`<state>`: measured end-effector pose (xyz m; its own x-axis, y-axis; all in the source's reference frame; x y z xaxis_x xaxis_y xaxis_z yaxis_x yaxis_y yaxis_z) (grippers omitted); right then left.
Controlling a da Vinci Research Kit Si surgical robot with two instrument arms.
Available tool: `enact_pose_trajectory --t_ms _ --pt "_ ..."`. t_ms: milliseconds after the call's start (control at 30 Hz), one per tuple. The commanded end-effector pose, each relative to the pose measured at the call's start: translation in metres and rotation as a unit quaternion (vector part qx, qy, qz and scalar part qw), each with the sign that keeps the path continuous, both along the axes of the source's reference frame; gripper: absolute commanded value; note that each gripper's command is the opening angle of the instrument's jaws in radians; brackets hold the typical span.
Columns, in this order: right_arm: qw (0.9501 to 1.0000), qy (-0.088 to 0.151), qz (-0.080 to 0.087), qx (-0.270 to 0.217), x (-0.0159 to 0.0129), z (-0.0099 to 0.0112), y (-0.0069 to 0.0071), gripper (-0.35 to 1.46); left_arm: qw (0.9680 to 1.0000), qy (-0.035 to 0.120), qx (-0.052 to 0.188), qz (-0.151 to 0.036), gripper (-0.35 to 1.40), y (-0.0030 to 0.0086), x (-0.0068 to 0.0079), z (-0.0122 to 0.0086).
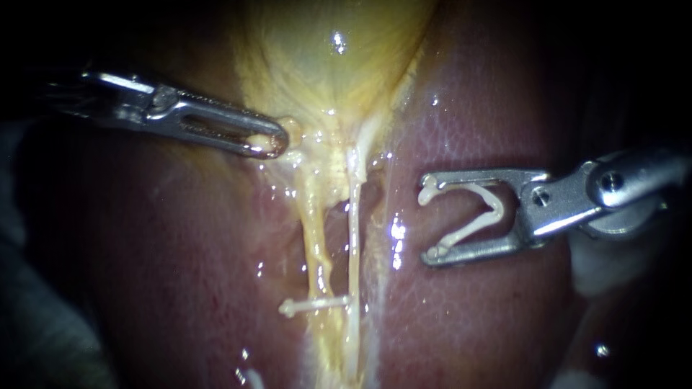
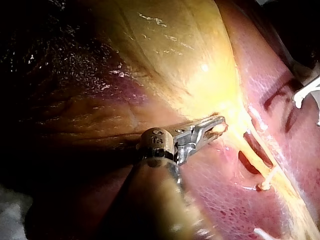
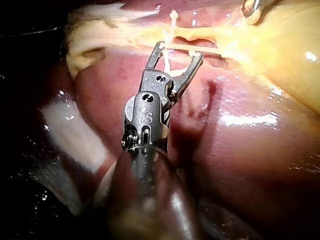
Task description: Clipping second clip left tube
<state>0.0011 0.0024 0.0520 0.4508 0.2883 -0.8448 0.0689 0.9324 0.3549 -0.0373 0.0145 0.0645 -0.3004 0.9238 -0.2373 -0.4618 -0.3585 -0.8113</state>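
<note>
Two pale tubes run down from the gallbladder (image 1: 331,65): the yellow left tube (image 1: 315,238) and the whitish right tube (image 1: 354,238). A white clip (image 1: 313,305) sits across the left tube low down. My right instrument (image 1: 428,222) carries an open white clip (image 1: 477,214) seated against both of its wide-apart jaws. It stands to the right of both tubes, apart from them and higher than the placed clip. My left instrument (image 1: 270,144) is shut on gallbladder tissue at the neck, as the left wrist view (image 2: 216,126) also shows.
Dark red liver (image 1: 490,317) lies on both sides of the tubes. A window of bare liver shows between the two tubes. In the right wrist view my right instrument (image 3: 179,51) points at the tubes, the placed clip (image 3: 172,20) just beyond it.
</note>
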Motion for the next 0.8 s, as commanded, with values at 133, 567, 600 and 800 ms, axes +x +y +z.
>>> enact_pose_trajectory --t_ms 133,567,600,800 --pt "1.0 0.0 0.0 0.0 0.0 0.0 0.0 0.49 1.0 -0.002 0.003 0.002 -0.35 0.0004 0.0007 -0.0008" --pt "1.0 0.001 -0.002 -0.003 -0.0002 -0.0001 0.0 0.49 0.9995 -0.019 -0.007 -0.026 -0.35 0.0031 0.0056 -0.0064" --pt "1.0 0.001 -0.002 -0.003 -0.0002 -0.0001 0.0 0.49 0.9994 -0.019 -0.007 -0.029 -0.35 0.0033 0.0059 -0.0068" --pt "1.0 0.001 -0.002 -0.003 -0.0001 -0.0001 -0.0001 0.49 0.9989 -0.026 -0.013 -0.036 -0.35 0.004 0.0066 -0.0088"
